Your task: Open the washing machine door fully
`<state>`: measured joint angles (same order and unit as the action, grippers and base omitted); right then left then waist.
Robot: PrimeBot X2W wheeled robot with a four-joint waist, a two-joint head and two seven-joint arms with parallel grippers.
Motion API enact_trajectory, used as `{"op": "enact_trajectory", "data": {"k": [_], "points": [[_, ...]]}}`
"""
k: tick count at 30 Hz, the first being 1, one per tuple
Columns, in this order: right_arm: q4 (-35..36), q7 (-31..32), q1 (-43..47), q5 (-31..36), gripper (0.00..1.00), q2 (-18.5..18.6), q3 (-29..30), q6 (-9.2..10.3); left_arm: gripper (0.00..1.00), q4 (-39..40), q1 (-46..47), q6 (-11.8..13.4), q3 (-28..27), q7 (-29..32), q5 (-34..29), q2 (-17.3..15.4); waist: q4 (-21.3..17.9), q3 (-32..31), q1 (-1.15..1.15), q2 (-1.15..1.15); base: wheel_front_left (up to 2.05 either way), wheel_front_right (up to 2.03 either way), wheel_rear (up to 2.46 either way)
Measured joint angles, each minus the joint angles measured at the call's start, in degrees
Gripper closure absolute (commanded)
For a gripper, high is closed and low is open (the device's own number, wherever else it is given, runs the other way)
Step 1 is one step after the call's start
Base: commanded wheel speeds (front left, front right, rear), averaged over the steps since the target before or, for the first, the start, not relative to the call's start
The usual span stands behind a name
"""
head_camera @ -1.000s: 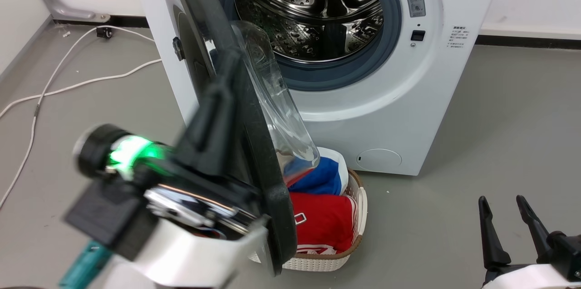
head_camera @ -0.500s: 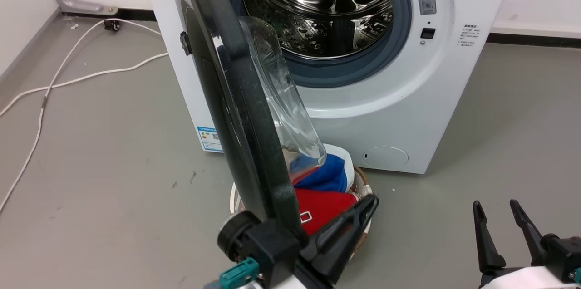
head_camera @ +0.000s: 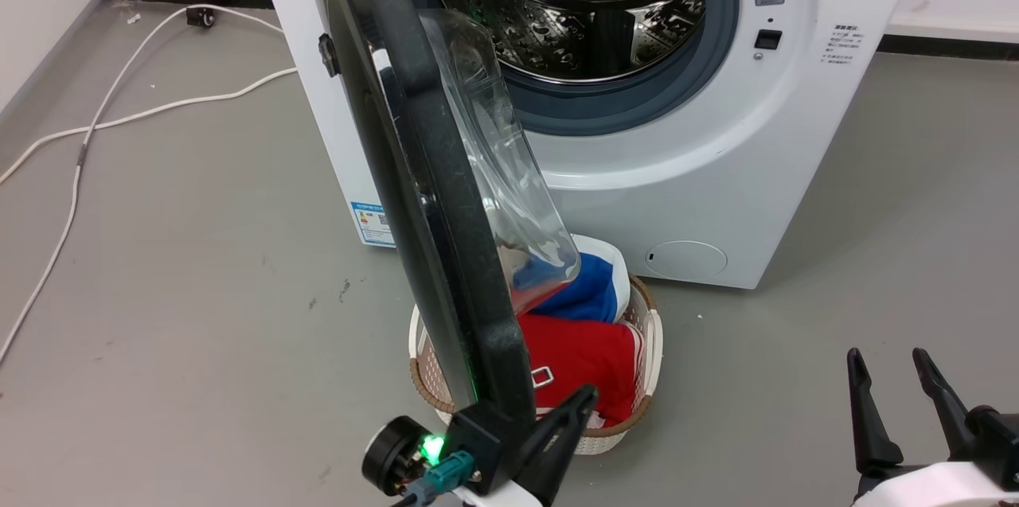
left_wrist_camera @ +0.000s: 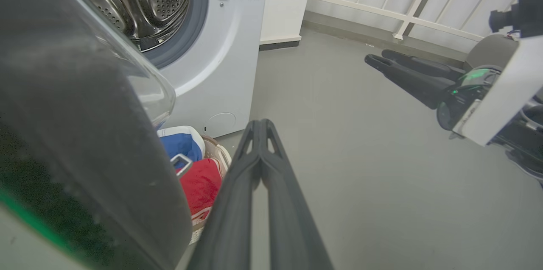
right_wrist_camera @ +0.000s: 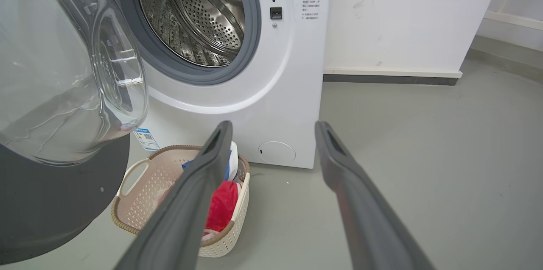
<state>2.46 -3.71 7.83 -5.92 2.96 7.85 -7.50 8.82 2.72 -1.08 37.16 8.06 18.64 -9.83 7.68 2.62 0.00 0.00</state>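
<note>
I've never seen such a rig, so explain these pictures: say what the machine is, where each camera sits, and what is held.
This is a wheeled robot with two arms, each ending in a two-finger gripper. One picture looks down from its head; the other two look along each wrist's fingers. Before it stands a white washing machine with its round black door swung out, the steel drum showing. On the floor by it sits a laundry basket with red and blue clothes. The left gripper is shut beside the door's lower edge, holding nothing. The right gripper is open and empty.
</note>
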Motion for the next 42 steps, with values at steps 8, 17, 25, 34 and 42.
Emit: {"op": "enact_trajectory", "data": {"k": [8,17,25,34,42], "points": [[-0.24,0.27,-0.55,-0.14,0.0,0.0,-0.77,0.0,1.0,-0.48,-0.17,2.8,-2.2,-2.18,0.26,0.8,1.41,0.5,0.0,0.0,0.0,0.0,0.0],[0.13,0.23,-0.99,-0.16,0.0,-0.01,-0.35,0.01,1.0,-0.21,-1.13,4.12,-2.6,-4.07,0.75,1.48,5.43,1.12,0.0,0.0,0.0,0.0,0.0],[0.44,0.81,-1.28,-0.15,0.0,-0.02,0.41,0.01,1.0,-0.63,-1.15,4.13,-2.65,-6.98,1.0,2.2,10.48,1.72,0.0,0.0,0.0,0.0,0.0],[1.32,1.51,-1.42,-0.09,0.0,-0.03,1.22,0.01,1.0,-1.96,-1.38,5.72,-5.03,-9.99,1.87,2.37,15.93,2.36,0.0,0.0,0.0,0.0,0.0],[1.93,2.19,-1.45,-0.14,0.0,-0.03,1.76,0.01,1.0,-4.39,-1.64,7.65,-11.06,-13.92,4.8,1.58,20.15,2.4,0.0,0.0,0.0,0.0,0.0]]}}
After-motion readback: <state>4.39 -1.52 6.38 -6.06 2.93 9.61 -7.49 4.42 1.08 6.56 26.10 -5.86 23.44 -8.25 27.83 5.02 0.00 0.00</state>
